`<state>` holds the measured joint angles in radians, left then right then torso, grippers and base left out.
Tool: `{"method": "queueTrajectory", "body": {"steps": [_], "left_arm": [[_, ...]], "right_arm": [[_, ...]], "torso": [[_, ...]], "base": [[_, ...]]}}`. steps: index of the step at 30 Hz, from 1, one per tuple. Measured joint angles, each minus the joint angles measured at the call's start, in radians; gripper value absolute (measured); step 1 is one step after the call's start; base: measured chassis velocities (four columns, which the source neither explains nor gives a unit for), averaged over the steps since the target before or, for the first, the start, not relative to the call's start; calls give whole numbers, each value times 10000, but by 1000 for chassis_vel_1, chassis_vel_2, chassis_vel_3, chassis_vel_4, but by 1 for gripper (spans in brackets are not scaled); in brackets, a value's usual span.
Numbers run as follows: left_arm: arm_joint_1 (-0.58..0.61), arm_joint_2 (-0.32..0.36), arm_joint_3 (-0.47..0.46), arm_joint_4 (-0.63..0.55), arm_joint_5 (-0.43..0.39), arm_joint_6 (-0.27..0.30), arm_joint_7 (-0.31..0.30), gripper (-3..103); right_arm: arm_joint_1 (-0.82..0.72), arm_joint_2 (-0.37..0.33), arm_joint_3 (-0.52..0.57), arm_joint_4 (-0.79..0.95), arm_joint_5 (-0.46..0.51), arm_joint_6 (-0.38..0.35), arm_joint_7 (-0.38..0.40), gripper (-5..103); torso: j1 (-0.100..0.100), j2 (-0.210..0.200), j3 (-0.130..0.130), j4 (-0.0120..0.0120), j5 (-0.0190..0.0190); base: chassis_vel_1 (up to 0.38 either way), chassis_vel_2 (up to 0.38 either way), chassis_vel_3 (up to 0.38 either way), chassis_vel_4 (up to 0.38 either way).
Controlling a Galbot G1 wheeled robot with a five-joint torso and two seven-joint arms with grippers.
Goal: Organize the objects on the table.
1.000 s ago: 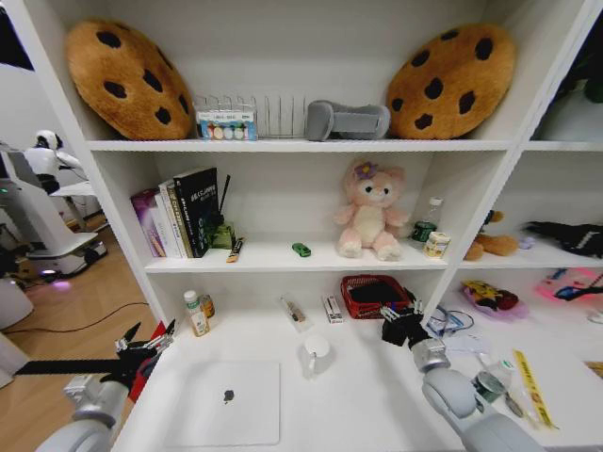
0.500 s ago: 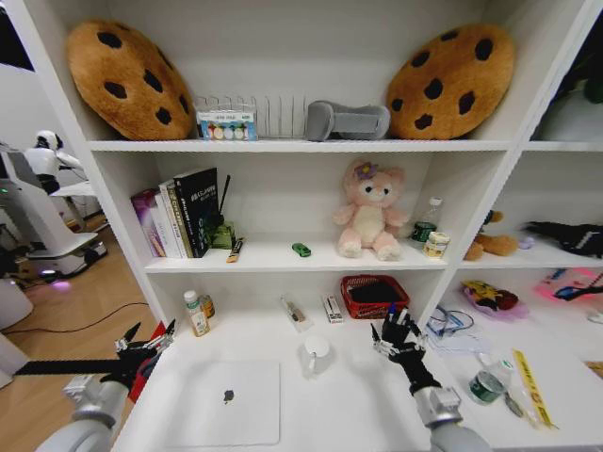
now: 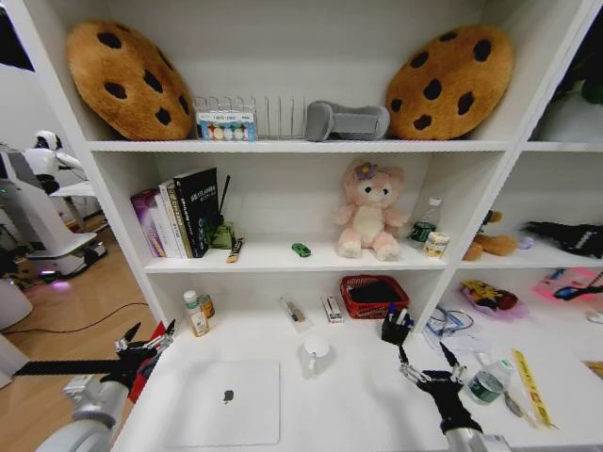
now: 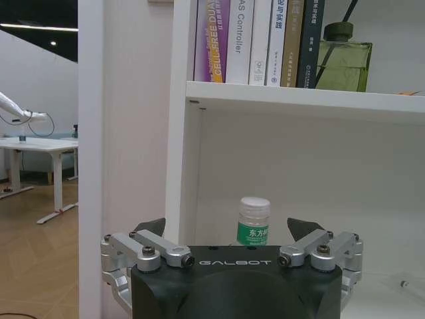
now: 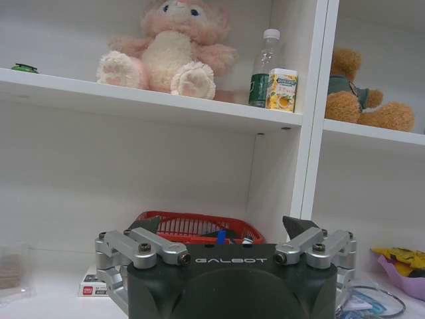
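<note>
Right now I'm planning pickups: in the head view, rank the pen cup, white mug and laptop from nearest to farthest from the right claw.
1. Pen cup, just beyond the right claw.
2. White mug, toward the table's middle.
3. Laptop, far over on the left side.

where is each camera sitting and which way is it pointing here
Head view: on the head, looking forward and down at the white desk and shelving; left gripper hangs at the desk's left edge, right gripper over the desk near the small black pen cup, both with jaws open.
Left wrist view: behind the left gripper, facing the upright books.
Right wrist view: behind the right gripper, facing the red mesh basket.
Shared: head and right wrist views both show the pink plush bear.
</note>
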<state>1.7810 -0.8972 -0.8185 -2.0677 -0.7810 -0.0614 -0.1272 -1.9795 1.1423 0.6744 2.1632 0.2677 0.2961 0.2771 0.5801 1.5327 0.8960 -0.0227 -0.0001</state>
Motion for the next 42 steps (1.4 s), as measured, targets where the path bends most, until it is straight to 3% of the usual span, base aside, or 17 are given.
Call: {"method": "queueTrajectory", "body": {"steps": [18, 32, 34, 37, 38, 42], "left_arm": [[0, 0, 0, 0, 1, 0, 0, 100], [0, 0, 0, 0, 1, 0, 0, 100], [0, 0, 0, 1, 0, 0, -1, 100], [0, 0, 0, 0, 0, 0, -1, 100], [0, 0, 0, 0, 1, -1, -1, 100], [0, 0, 1, 0, 1, -1, 1, 100]], "right_arm": [[118, 108, -147, 94, -111, -13, 96, 100], [94, -26, -66, 307, -40, 8, 116, 100], [31, 57, -72, 357, -123, 50, 123, 100], [16, 76, -82, 362, -141, 72, 124, 100], [-33, 147, -123, 367, -194, 148, 124, 100], [-146, 475, -275, 340, -226, 487, 137, 100]], "torso": [[1, -1, 1, 2, 1], [2, -3, 2, 0, 3], [0, 0, 0, 3, -17], [0, 0, 0, 3, -15], [1, -1, 1, 1, 12], [1, -1, 0, 0, -3]], "base": [[-22, -30, 32, 26], [-231, -231, 226, 236], [-322, -312, 322, 307], [-306, -315, 314, 324], [-336, -310, 334, 323], [-208, -229, 224, 257]]}}
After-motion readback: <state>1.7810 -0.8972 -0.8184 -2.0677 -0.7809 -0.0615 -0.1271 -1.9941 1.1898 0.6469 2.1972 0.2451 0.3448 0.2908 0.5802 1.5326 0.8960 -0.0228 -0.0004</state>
